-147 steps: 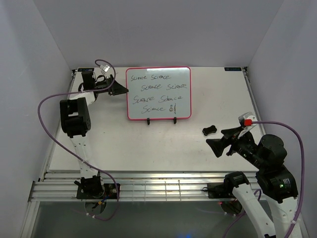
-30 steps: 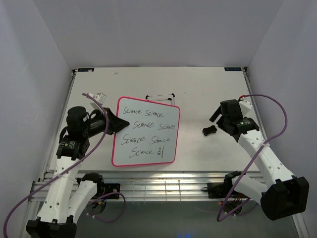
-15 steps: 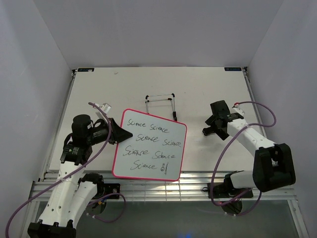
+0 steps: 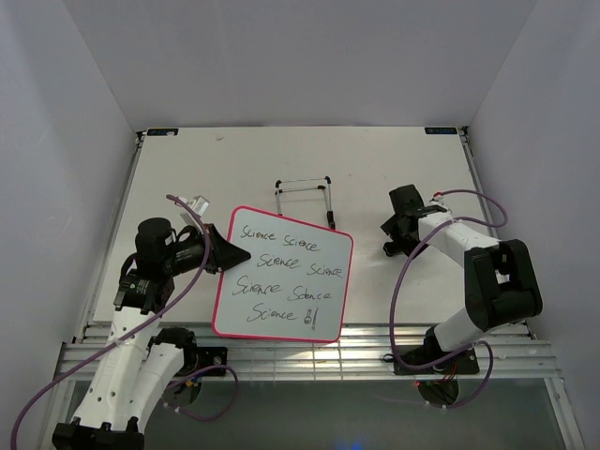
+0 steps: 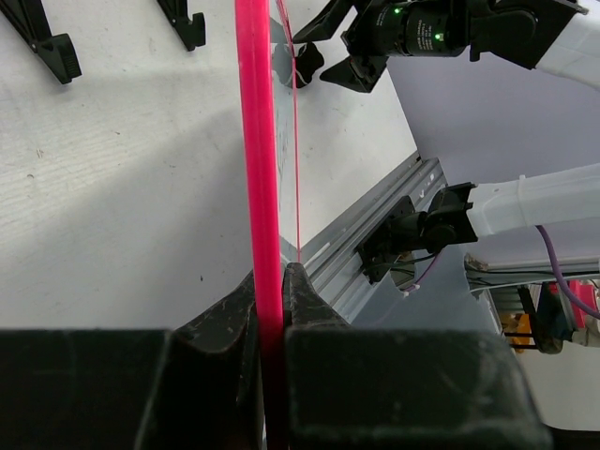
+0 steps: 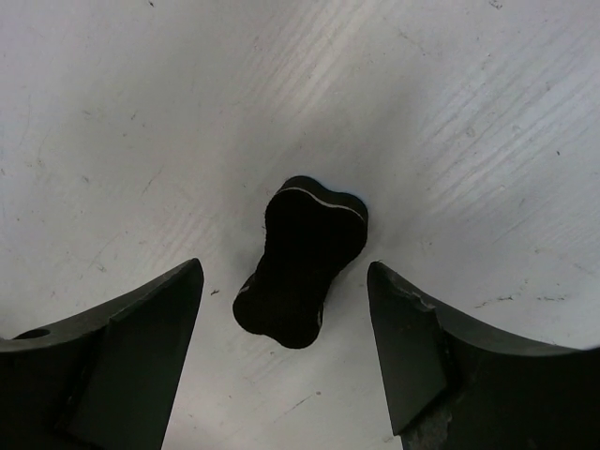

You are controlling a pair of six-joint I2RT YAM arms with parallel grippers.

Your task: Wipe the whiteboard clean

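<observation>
White surface [image 4: 187, 169] is filling most of the top view, walled on three sides, with metal rails [image 4: 375, 349] running along its near edge. The whiteboard [image 4: 281, 274] is sitting near-left of centre, off its stand and turned slightly clockwise, its near edge overlapping the rails in the top view. It has a pink-red frame and black handwritten "Science" running over four lines, with all the writing intact.

I am pinching its left edge with my left claw [image 5: 274, 281]. The two fingers are pressing on the pink frame, one on each side, and the board is showing edge-on in the left wrist view. I can't tell whether the rest of the board is resting on the surface or hanging clear of it.

My right arm [image 4: 455, 246] is reaching in across the right side. The thin wire stand [image 4: 304, 184] is standing bare behind the board, apart from it, around mid-surface.

My right claw [image 6: 283, 272] is hovering low to the right of the board, well apart from it, pointing down with its fingers spread wide. The small black bone-shaped eraser [image 6: 302, 261] is lying on the surface right between those fingers. A gap is showing on each side, and neither finger is touching it in the right wrist view.
</observation>
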